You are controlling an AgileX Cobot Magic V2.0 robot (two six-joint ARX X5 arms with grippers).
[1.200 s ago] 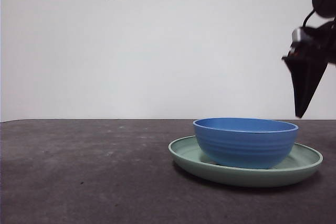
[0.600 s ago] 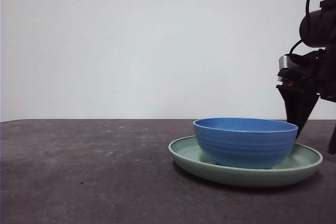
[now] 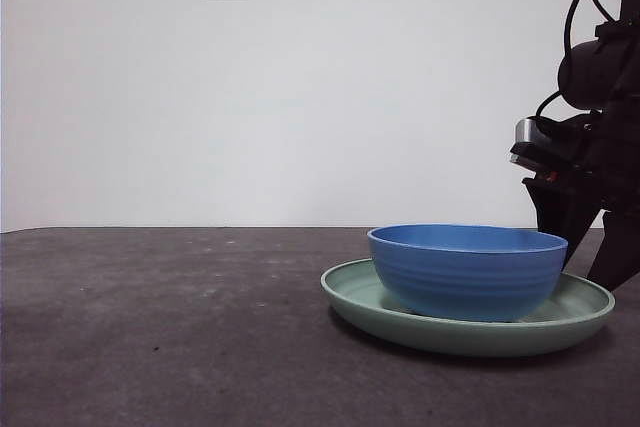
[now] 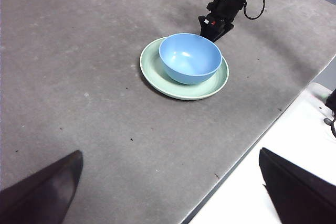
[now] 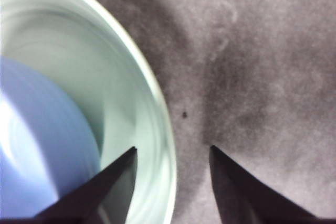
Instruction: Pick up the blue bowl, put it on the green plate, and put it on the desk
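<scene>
Done: blue bowl (image 3: 467, 271) sits in green plate (image 3: 468, 327).
Left: setting it on desk (image 3: 160, 327).
Right gripper (image 5: 170, 153): jaws apart, straddling the plate's rim.
Left gripper (image 4: 168, 182): jaws apart, waiting.

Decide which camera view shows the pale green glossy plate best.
The left wrist view: the round pale green glossy plate shows from above, most of its rim in view. The front view shows it edge-on; the right wrist view shows only a blurred arc of rim.

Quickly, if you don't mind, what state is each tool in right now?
Left tool: open, holding nothing, away from the plate.
Right tool: open, straddling the plate's rim, gripping nothing.
</scene>
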